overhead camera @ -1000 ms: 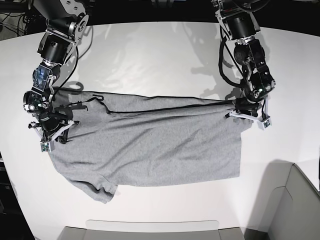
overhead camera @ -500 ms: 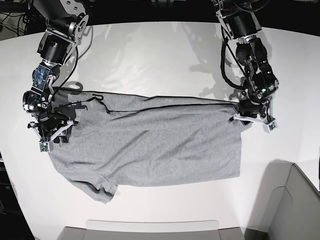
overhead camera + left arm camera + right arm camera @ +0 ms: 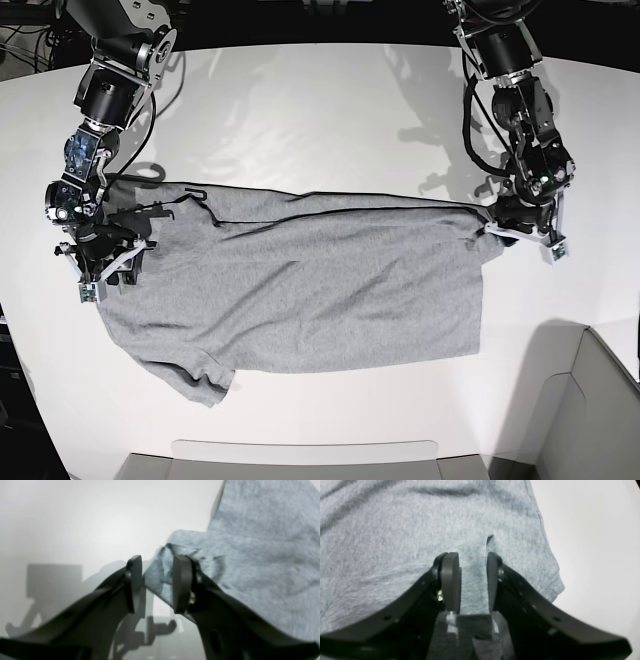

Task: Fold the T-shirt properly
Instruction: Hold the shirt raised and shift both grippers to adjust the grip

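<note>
I have the large heather-grey short-sleeved cotton T-shirt (image 3: 300, 290) lying flat across the middle of the white table (image 3: 320, 110), long axis left to right in the base view, one sleeve drooping toward the near edge.

Left gripper (image 3: 155, 585): jaws spread, with a puckered corner of grey cloth standing between the pads; I judge it no longer pinched, since there is a gap on both sides. Right gripper (image 3: 470, 582): jaws likewise spread, straddling flat fabric just inside the shirt's side edge, not clamping it.

Handling, my estimate: light, limp knit, no stiffness; it will sag and drag along the table, and a thin pinch may catch only one layer. The best holds look like corners and hems, where seams give thickness; both arms should lift together to keep the span taut.

Room: wide bare table beyond the far edge of the shirt, less on the near side, where a pale tray rim (image 3: 300, 450) runs. A grey bin (image 3: 590, 410) sits at the near corner, well apart from the cloth.
</note>
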`<state>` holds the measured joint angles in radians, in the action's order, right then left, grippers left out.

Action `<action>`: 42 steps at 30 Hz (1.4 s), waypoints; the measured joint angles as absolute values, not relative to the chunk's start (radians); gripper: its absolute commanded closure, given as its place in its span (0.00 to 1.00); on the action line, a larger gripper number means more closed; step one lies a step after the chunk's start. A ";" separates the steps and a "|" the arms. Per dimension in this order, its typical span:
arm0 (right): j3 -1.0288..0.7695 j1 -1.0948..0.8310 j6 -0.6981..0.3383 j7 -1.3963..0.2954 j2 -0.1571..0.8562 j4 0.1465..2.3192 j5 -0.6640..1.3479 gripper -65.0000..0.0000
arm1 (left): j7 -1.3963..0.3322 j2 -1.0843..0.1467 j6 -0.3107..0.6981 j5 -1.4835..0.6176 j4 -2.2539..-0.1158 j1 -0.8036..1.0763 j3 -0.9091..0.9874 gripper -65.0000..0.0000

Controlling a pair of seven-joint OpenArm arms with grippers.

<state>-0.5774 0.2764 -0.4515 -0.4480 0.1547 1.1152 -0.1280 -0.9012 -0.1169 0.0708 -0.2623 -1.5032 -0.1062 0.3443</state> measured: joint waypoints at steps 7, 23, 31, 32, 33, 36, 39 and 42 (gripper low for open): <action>-0.634 0.246 -0.453 -0.453 0.125 1.255 -0.123 0.70 | -0.889 -0.113 0.286 -0.263 -1.570 -0.066 0.369 0.64; -0.675 0.104 -0.453 -0.613 0.096 1.475 -0.032 0.81 | -0.910 -0.102 0.407 -0.255 -1.618 0.007 0.244 0.92; -0.669 0.116 -0.456 -0.614 0.120 1.285 -0.033 0.87 | -0.898 -0.103 0.406 -0.247 -1.511 -0.016 0.159 1.00; -0.669 0.124 -0.455 -0.606 0.138 1.246 -0.033 0.87 | -0.884 -0.104 0.411 -0.256 -1.486 -0.030 0.161 1.00; -0.669 0.132 -0.454 -0.603 0.157 1.209 -0.029 0.87 | -0.893 -0.106 0.413 -0.251 -1.460 -0.053 0.163 1.00; -0.671 0.150 -0.457 -0.568 0.200 1.127 -0.003 0.87 | -0.860 -0.128 0.418 -0.262 -1.353 -0.106 0.162 1.00; -0.671 0.149 -0.456 -0.560 0.202 1.121 -0.007 0.87 | -0.839 -0.141 0.428 -0.293 -1.308 -0.125 0.162 1.00; -0.671 0.092 -0.454 -0.530 0.197 1.164 0.007 0.87 | -0.849 -0.152 0.413 -0.284 -1.335 -0.083 0.162 1.00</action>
